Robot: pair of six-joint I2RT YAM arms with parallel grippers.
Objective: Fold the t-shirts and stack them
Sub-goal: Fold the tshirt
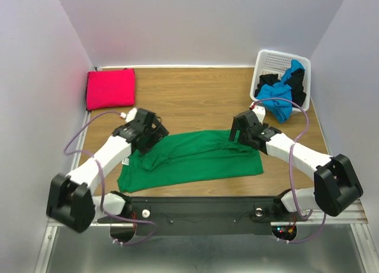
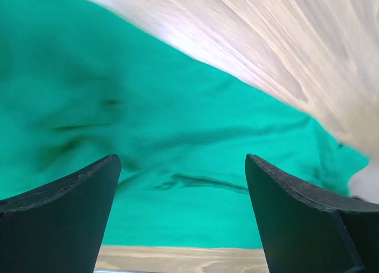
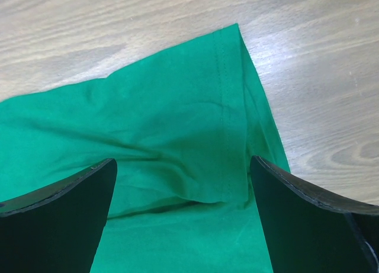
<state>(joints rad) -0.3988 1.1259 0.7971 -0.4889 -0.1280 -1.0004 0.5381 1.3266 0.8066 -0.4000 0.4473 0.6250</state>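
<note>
Both arms cover the far corners of the green t-shirt (image 1: 195, 157), soft wrinkled cloth lying loosely folded on the wooden surface (image 1: 189, 95). Above it the left hand (image 2: 180, 157) and right hand (image 3: 182, 159) gape wide, empty. A magenta t-shirt (image 1: 111, 88) lies folded square far left. A blue shirt (image 1: 277, 98) and black shirt (image 1: 298, 82) tangle in the white lattice basket (image 1: 272, 60).

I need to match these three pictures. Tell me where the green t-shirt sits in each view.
Top external: the green t-shirt lies spread across the near middle of the wooden table.
Left wrist: the green t-shirt fills the left and centre.
Right wrist: the green t-shirt covers the left and bottom, one corner pointing up.
Shared landmark: the wooden table, bare beside the shirt in every view.
</note>
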